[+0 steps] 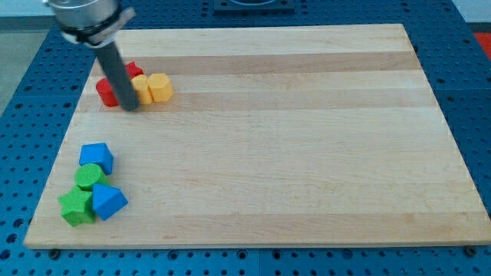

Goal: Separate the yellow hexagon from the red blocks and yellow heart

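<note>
Near the view's upper left a yellow hexagon [160, 87] sits at the right end of a tight cluster. To its left, touching it, is a yellow heart [142, 87]. A red block [132, 70] shows behind the rod and a red round block [106, 93] at the cluster's left. My tip [130, 106] rests on the board just below the cluster, in front of the red round block and the yellow heart, left of the hexagon. The rod hides part of the red blocks.
A second cluster lies at the view's lower left: a blue block [97, 157], a green round block [91, 177], a green star [77, 206] and a blue block [108, 202]. The wooden board [291, 138] lies on a blue perforated table.
</note>
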You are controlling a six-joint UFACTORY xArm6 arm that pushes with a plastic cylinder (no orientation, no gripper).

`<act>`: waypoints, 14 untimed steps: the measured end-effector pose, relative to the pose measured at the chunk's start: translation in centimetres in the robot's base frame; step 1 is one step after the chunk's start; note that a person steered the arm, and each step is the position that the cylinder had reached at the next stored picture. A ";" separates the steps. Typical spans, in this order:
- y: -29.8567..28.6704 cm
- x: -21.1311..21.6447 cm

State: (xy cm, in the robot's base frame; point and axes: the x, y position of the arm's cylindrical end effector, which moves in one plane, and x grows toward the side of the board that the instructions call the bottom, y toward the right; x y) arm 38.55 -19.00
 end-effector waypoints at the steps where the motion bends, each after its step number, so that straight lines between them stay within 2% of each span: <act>1: 4.8 -3.1; 2: 9.0 -6.1; 3: 10.5 -7.0; 4: 10.4 -7.0; 6: 6.8 -3.2; 7: 4.6 -5.7; 8: 3.3 -11.5; 9: 3.3 -11.6; 12: 9.7 -8.9; 13: 16.1 -8.9; 14: 15.8 -8.9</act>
State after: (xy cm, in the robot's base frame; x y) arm 29.64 -3.16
